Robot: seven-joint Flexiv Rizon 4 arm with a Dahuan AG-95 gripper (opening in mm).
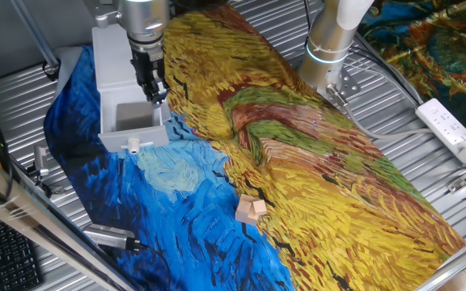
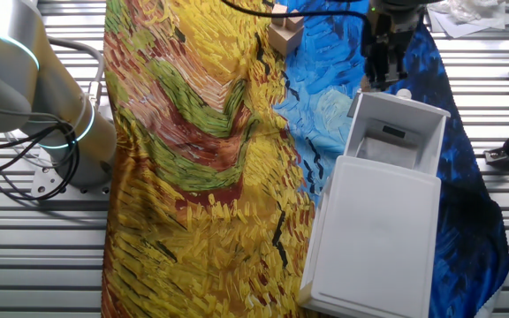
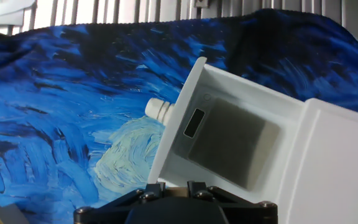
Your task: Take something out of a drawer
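Note:
The drawer point(image 1: 136, 137) is pulled out of the boxy grey unit point(image 1: 112, 56) on the painted cloth, its small knob point(image 1: 134, 146) facing forward. It also shows in the other fixed view point(image 2: 431, 132) and the hand view point(image 3: 179, 118), where a flat grey scale lies on its floor. My gripper point(image 1: 157, 95) hangs just above the drawer's right front corner, also visible in the other fixed view point(image 2: 380, 78). In the hand view the gripper point(image 3: 173, 188) is closed on a small tan piece, mostly hidden between the fingers.
Two small wooden blocks point(image 1: 250, 209) lie on the cloth in front of the drawer, also in the other fixed view point(image 2: 284, 35). The robot base point(image 1: 330, 48) stands behind the cloth. A white power strip point(image 1: 451, 129) lies at the right, a keyboard point(image 1: 6, 259) at the front left.

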